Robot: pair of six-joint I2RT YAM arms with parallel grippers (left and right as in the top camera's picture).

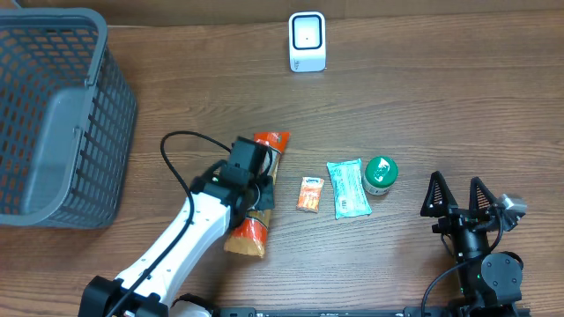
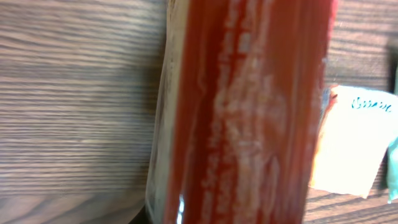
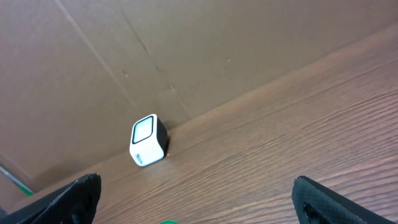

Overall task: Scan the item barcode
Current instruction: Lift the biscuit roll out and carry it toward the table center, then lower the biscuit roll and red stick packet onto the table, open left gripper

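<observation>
A long orange snack packet point(image 1: 249, 233) lies lengthwise near the middle of the wooden counter point(image 1: 441, 106), left of the other goods. The left gripper point(image 1: 256, 185) sits over its middle with the jaws clamped together on it; whether the packet is lifted off the wood cannot be told. In the left wrist view the packet fills the frame as a glossy red-orange band point(image 2: 249, 112).

Just right of it lie a small orange sachet point(image 1: 309, 194), then a teal packet point(image 1: 349, 187), then a round tub with a green lid point(image 1: 381, 174), which touches the teal packet.

The white scanner point(image 1: 307, 41) stands upright at the far edge of the counter, well apart from the packet.

The right gripper point(image 1: 457, 195) rests near the front right corner, jaws wide apart and holding nothing.

A grey mesh basket point(image 1: 53, 114) sits at the far left.
</observation>
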